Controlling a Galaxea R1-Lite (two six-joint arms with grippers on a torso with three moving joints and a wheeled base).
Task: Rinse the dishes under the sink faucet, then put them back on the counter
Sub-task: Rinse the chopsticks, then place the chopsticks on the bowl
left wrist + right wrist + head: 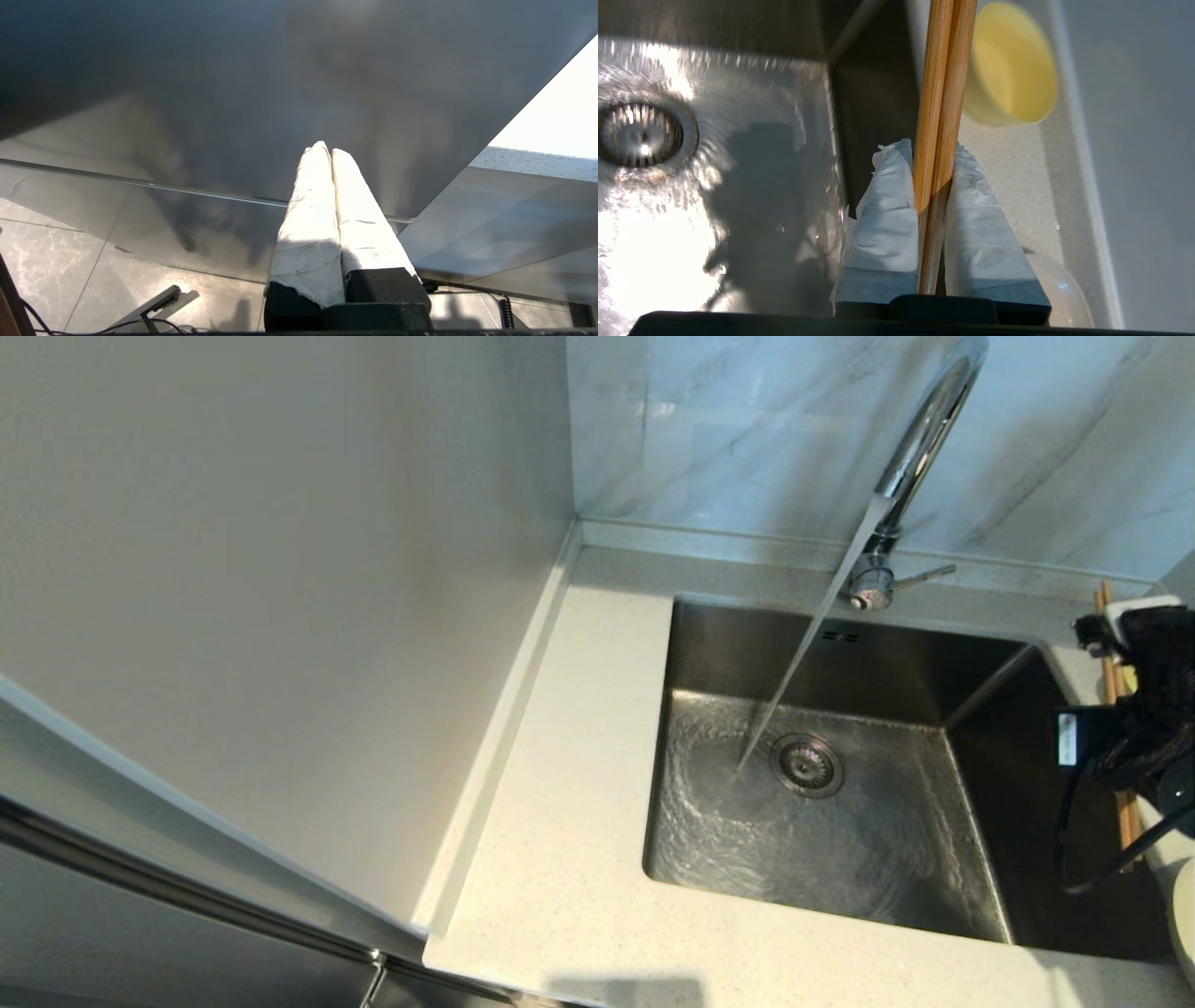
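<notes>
My right gripper (931, 149) is shut on the pair of brown wooden chopsticks (941, 84), which run lengthwise between its taped fingers (887, 210). It hangs over the counter strip just right of the sink (840, 887). The chopsticks (1108, 653) show beside the black right arm (1153, 691) at the head view's right edge. The pale yellow bowl (1011, 65) stands on the counter just right of the chopsticks. The white plate (1059, 289) lies behind the gripper. Water streams from the chrome faucet (920, 448) into the basin beside the drain strainer (808, 765). My left gripper (327, 148) is parked, shut and empty.
The speckled counter (560, 803) stretches left of the sink to a plain white side wall (280, 616). The faucet's thin lever (924, 577) points right at its base. Grey-veined tiles (728, 429) back the sink. A black cable (1074, 840) loops over the basin's right side.
</notes>
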